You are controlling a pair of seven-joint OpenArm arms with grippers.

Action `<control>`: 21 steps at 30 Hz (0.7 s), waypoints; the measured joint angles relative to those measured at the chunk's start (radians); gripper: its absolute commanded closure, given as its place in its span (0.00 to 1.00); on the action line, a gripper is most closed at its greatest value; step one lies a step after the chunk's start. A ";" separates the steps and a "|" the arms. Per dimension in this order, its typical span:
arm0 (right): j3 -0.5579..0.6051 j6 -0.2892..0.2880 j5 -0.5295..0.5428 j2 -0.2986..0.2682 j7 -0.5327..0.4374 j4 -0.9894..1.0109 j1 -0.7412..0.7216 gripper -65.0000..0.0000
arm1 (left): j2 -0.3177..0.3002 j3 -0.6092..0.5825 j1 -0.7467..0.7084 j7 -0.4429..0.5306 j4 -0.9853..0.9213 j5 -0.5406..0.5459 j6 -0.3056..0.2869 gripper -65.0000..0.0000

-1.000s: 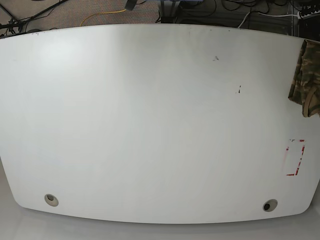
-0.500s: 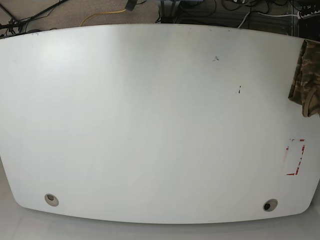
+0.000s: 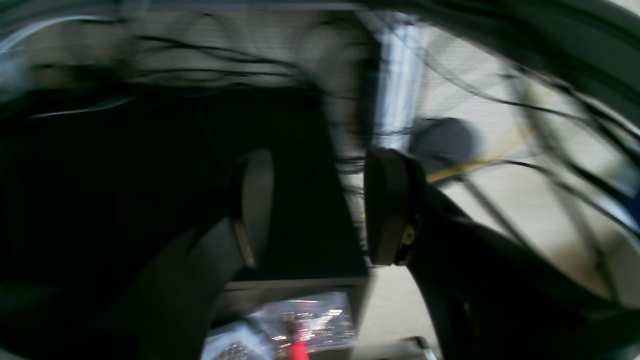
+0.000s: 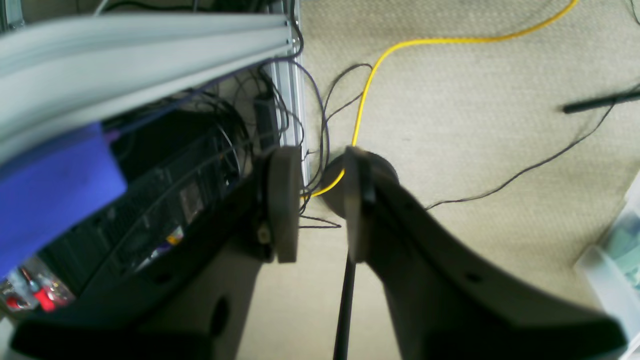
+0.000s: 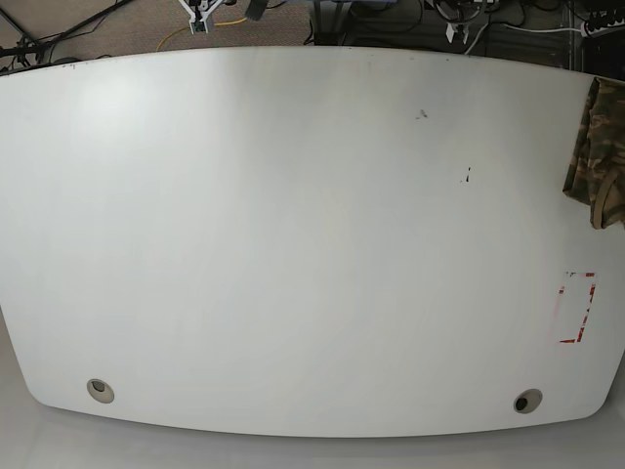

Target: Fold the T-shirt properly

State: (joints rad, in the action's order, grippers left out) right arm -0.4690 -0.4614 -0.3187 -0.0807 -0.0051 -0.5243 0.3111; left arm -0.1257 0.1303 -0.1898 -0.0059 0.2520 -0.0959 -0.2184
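Note:
The camouflage T-shirt (image 5: 598, 151) lies bunched at the far right edge of the white table (image 5: 293, 244), partly cut off by the frame. My right gripper (image 5: 200, 17) shows as a small tip beyond the table's far edge at the left; in the right wrist view (image 4: 317, 202) it is open and empty over carpet. My left gripper (image 5: 452, 29) shows beyond the far edge at the right; in the blurred left wrist view (image 3: 320, 205) its fingers are apart and hold nothing. Both grippers are far from the shirt.
A red tape outline (image 5: 576, 308) marks the table's right side. Two round cable holes (image 5: 100, 391) (image 5: 527, 402) sit near the front edge. Beyond the far edge, a yellow cable (image 4: 400, 47), black cables and equipment lie on the carpet.
Both gripper tips have come into the base view at the table's far edge. The shirt has not moved.

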 measured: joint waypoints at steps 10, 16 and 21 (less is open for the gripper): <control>-0.001 0.074 -0.108 -0.055 -0.003 0.211 -0.179 0.78 | 0.048 0.000 0.122 -0.003 -0.134 -0.080 0.066 0.59; -0.001 0.073 -0.131 -0.049 -0.010 0.211 -0.203 0.78 | 0.052 0.000 0.132 -0.003 -0.137 -0.080 0.180 0.59; -0.001 0.074 -0.132 -0.038 -0.001 0.211 -0.193 0.78 | 0.048 0.002 0.129 -0.004 -0.137 -0.080 0.206 0.59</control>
State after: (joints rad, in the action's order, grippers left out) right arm -0.4702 -0.3878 -0.4507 -0.1184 -0.0059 -0.3130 0.1177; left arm -0.0780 0.1322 -0.0612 -0.0097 0.1146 -0.1757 -0.0124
